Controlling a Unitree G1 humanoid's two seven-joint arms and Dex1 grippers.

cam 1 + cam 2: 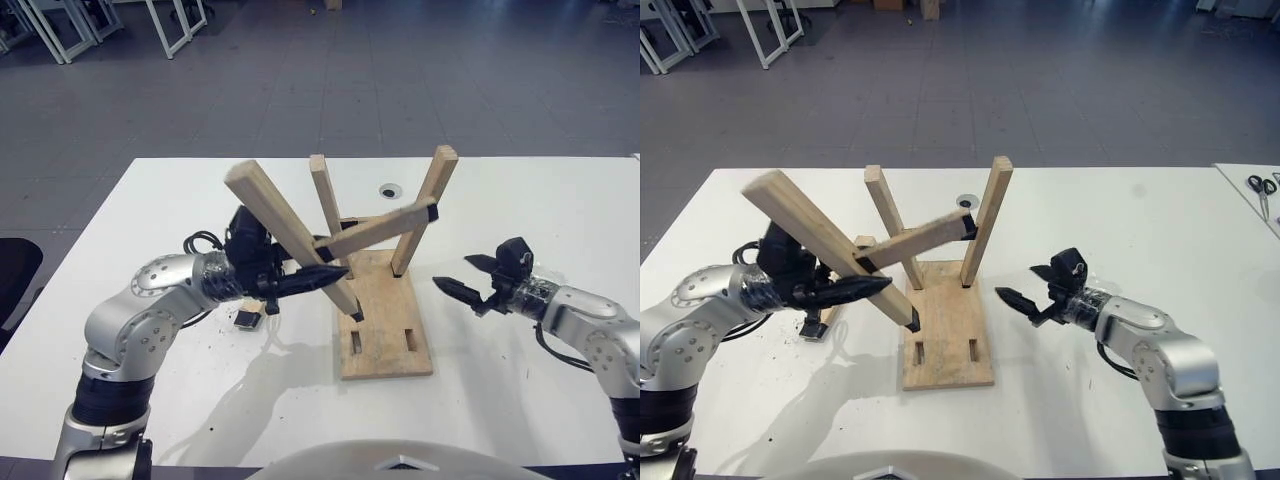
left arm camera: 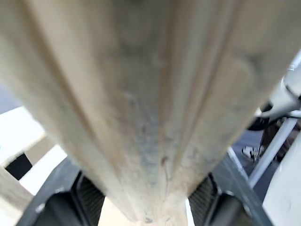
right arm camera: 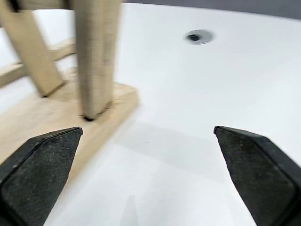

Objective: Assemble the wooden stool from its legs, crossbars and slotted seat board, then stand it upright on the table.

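White counter (image 1: 540, 200) carries the work, and the slotted seat board (image 1: 385, 330) is laid flat near its middle, so that its slots can be reached from above. Two legs are stood on the board's far end, a back leg (image 1: 325, 205) and a right-side leg (image 1: 425, 210), both leaning. A third leg (image 1: 285, 225) is held slantwise, its lower end down at the board beside the two near slots, probably so that it can be steered into one. A crossbar (image 1: 375, 232) runs from this leg towards the right-side leg, but its far end is free. The left end effector (image 1: 320, 277) is clamped across the third leg below its middle, wood being seen between the pads. The right end effector (image 1: 455, 273) is held spread wide and empty just beside the board, seemingly ready to steady a leg. A small black part (image 1: 248, 319) lies under the left arm
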